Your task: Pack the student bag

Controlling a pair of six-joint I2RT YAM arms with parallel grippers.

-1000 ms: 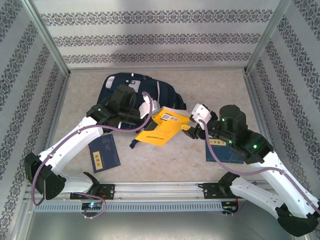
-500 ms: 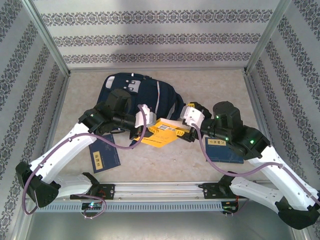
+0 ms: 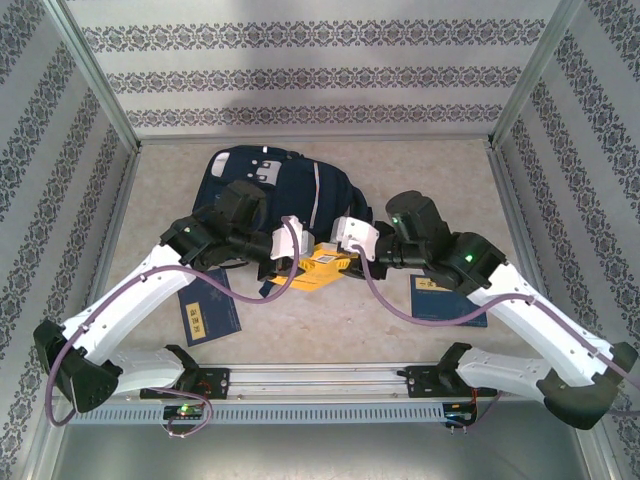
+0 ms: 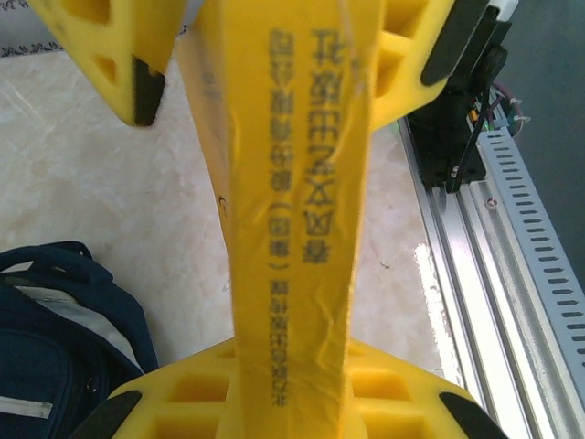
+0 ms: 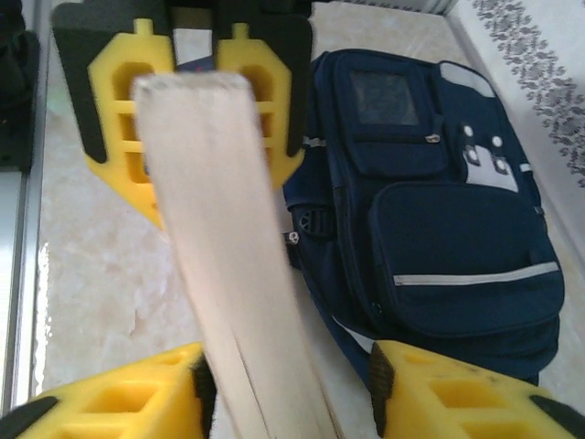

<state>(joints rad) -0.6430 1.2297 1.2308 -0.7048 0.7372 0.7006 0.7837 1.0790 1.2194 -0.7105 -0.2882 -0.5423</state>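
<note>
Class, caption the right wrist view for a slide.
Left gripper holds a book inside the open right gripper, student bag alongside.

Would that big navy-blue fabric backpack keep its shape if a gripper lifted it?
Probably not: the navy-blue fabric backpack is soft cloth lying flat, so it would likely sag. Its front bulges softly, so a pinch may grab only cloth.

A large navy-blue fabric backpack [image 3: 300, 185] lies at the far middle of the pale stone-look table [image 3: 430, 170]. Just in front of it a yellow paperback book [image 3: 322, 262] is held up in the left gripper. A dark-blue hardback book [image 3: 208, 308] lies nearer on the left, and a second dark-blue book [image 3: 450, 305] nearer on the right.
</note>
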